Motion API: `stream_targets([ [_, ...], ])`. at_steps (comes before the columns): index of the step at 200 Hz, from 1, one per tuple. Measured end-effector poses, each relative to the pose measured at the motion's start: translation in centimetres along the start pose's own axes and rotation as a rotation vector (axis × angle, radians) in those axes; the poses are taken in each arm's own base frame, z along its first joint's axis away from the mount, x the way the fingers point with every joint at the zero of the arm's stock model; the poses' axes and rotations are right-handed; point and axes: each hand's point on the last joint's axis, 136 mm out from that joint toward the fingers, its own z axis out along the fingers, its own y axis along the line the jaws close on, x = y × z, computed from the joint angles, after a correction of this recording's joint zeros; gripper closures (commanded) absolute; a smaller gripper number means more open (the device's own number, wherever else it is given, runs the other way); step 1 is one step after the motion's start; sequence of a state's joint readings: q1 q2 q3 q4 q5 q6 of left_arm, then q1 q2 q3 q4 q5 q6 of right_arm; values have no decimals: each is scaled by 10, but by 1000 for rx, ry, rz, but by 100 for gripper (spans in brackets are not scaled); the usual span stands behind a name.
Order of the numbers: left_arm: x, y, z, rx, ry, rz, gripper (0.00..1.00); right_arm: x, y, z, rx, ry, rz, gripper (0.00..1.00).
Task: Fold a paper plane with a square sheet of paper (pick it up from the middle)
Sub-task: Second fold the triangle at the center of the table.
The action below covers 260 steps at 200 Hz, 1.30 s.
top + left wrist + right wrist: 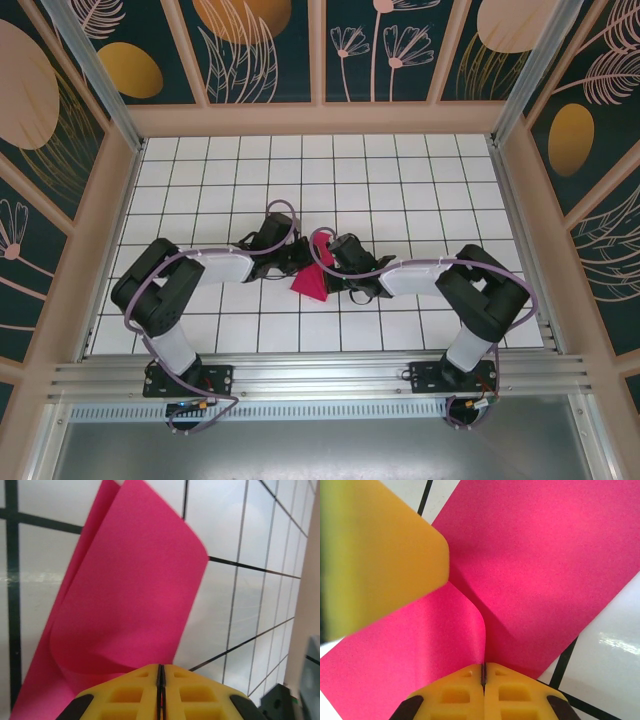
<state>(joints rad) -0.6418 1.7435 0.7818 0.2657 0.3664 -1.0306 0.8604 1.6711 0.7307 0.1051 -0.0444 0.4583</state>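
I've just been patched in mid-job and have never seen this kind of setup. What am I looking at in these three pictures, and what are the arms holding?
These are two robot arms bolted side by side at the near edge of a white gridded table. The wide picture comes from a fixed camera above and behind them, so the left arm is on the left. The other two pictures come from a camera on each wrist, looking out past that arm's yellow claw. The arms meet mid-table at one sheet of pink paper, which is bent up rather than lying flat. The right claw is shut on a fold of it. The left claw is still slightly open and isn't yet pinching the paper's curled part.
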Motion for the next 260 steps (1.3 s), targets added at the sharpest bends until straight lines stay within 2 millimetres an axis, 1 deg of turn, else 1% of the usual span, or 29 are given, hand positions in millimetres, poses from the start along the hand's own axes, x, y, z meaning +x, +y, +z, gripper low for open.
stream_targets([
  [24,3,8,3,-23,13,-10,89,0,0,0,-1,-1,0,100],
  [75,4,12,4,-36,12,-10,89,0,0,0,-2,-1,0,100],
  [112,9,31,6,-83,9,-19,89,-1,1,2,-4,-4,0,99],
  [148,8,32,6,-76,-3,-15,90,-1,1,2,-4,-3,0,97],
  [159,8,32,6,-72,-5,-14,90,-2,1,2,-4,-3,0,94],
  [167,8,32,6,-71,-5,-13,90,-2,1,2,-3,-1,0,88],
  [179,8,31,6,-71,-5,-13,90,-2,2,2,0,4,3,83],
  [192,8,32,6,-71,-6,-13,90,-2,3,1,1,9,10,72],
  [200,8,32,6,-71,-6,-13,91,-3,4,0,0,12,11,71],
  [208,8,32,6,-71,-6,-12,91,-5,5,-2,4,11,16,70],
  [220,8,32,6,-71,-6,-12,91,-7,6,-9,6,4,19,66],
  [240,8,32,6,-71,-6,-12,91,-20,12,-29,-8,-43,34,63],
  [260,8,31,6,-71,-5,-7,91,-38,25,-52,-73,-108,63,71],
])
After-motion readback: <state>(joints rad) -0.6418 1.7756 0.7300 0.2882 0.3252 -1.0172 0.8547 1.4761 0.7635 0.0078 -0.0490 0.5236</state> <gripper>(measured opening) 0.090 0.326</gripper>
